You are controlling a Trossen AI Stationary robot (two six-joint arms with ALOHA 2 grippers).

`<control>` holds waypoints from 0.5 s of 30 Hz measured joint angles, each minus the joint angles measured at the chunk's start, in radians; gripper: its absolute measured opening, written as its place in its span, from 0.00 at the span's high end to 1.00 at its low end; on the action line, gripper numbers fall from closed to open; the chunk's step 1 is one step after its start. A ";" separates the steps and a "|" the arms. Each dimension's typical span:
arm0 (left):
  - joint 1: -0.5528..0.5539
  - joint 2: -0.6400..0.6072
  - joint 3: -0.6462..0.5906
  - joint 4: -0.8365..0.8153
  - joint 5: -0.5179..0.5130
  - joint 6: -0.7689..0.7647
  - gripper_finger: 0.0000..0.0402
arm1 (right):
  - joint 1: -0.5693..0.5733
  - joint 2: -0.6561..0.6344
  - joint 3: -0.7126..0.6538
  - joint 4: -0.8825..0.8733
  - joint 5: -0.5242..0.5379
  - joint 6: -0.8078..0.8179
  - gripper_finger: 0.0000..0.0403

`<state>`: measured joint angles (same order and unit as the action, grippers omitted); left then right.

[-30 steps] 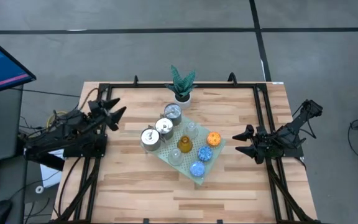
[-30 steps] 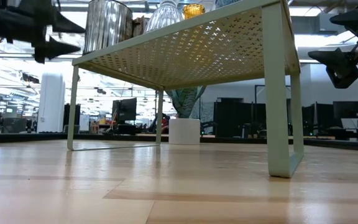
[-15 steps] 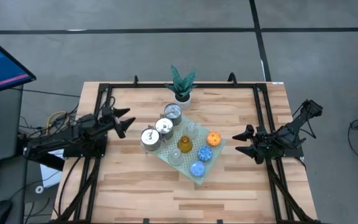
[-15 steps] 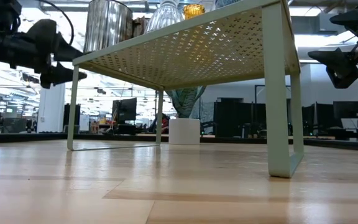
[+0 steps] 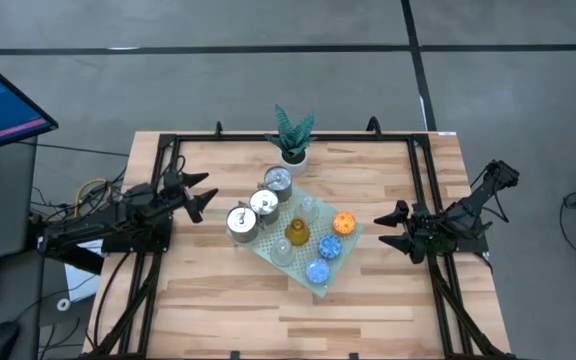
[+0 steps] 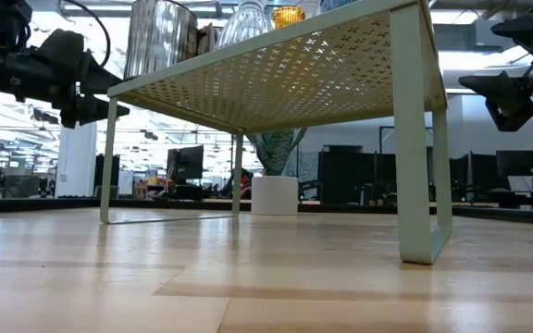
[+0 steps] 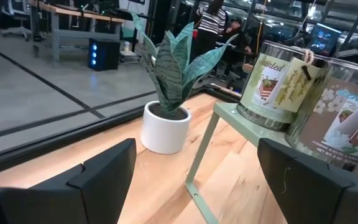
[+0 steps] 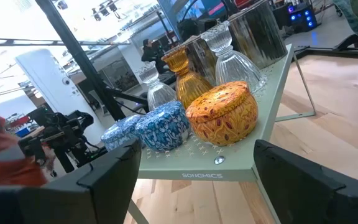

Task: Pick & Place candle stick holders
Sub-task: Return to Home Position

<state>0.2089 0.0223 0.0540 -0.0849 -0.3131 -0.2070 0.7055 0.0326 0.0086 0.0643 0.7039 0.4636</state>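
The candle stick holders stand together on a pale green perforated shelf (image 5: 336, 262) at the table's middle: three shiny silver ones (image 5: 239, 222), clear glass ones (image 5: 308, 207), an amber one (image 5: 297, 232), an orange one (image 8: 222, 113) and two blue bumpy ones (image 8: 160, 126). My left gripper (image 5: 209, 190) hovers open and level, left of the shelf, close to the silver holders (image 7: 272, 81). My right gripper (image 5: 378, 231) hovers open and level just right of the shelf, facing the orange holder (image 5: 344, 223). Neither has anything between its fingers.
A green-leaved plant in a white pot (image 5: 292, 138) stands on the table behind the shelf, also in the left wrist view (image 7: 165, 121). The shelf rests on thin legs (image 6: 419, 139) with room beneath it. Bare wood (image 5: 228, 300) lies toward the near edge. A black frame (image 5: 298, 139) rims the table.
My left gripper has come down and a little toward the shelf, then stopped; its fingers stay open. My right gripper and the holders have kept still.
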 joint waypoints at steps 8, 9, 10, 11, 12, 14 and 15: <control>0.000 0.000 0.000 0.004 0.000 0.000 0.16 | 0.000 0.000 0.000 0.000 0.000 0.000 0.25; 0.000 0.000 0.000 0.004 0.000 0.000 0.16 | 0.000 0.000 0.000 0.000 0.000 0.000 0.25; 0.000 0.000 0.000 0.004 0.000 0.000 0.16 | 0.000 0.000 0.000 0.000 0.000 0.000 0.25; 0.000 0.000 0.000 0.004 0.000 0.000 0.16 | 0.000 0.000 0.000 0.000 0.000 0.000 0.25; 0.000 0.000 0.000 0.005 0.000 0.000 0.16 | 0.000 0.000 0.000 0.000 0.000 0.000 0.25; 0.000 0.000 0.000 0.008 0.000 0.000 0.16 | 0.000 0.000 0.000 0.000 0.000 0.000 0.25; 0.000 0.000 0.000 0.008 0.000 0.000 0.16 | 0.000 0.000 0.000 0.000 0.000 0.000 0.25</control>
<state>0.2089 0.0223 0.0540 -0.0767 -0.3131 -0.2066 0.7055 0.0326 0.0086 0.0643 0.7040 0.4633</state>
